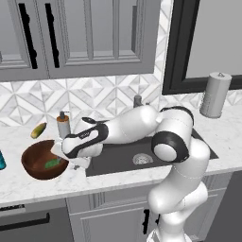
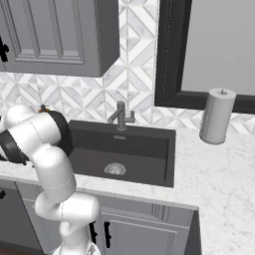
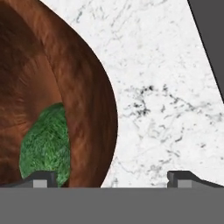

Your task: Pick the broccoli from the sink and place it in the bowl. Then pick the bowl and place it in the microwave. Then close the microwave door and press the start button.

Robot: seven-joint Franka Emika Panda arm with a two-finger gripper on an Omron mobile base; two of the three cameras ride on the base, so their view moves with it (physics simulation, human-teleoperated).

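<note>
Hand view is showing released jaws straddling the round reddish-brown wooden bowl's (image 3: 83, 109) rim, bright green lumpy broccoli (image 3: 46, 146) lying inside; a shallow bite is risking tipping it onto the white marble tabletop (image 3: 162, 96).

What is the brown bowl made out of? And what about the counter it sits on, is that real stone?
The bowl looks like wood: reddish-brown with darker grain streaks and a smooth, slightly glossy surface. The counter looks like polished marble or similar stone: white with thin grey veins and dark speckles. It could also be a printed look-alike; the pictures can't settle that.
</note>
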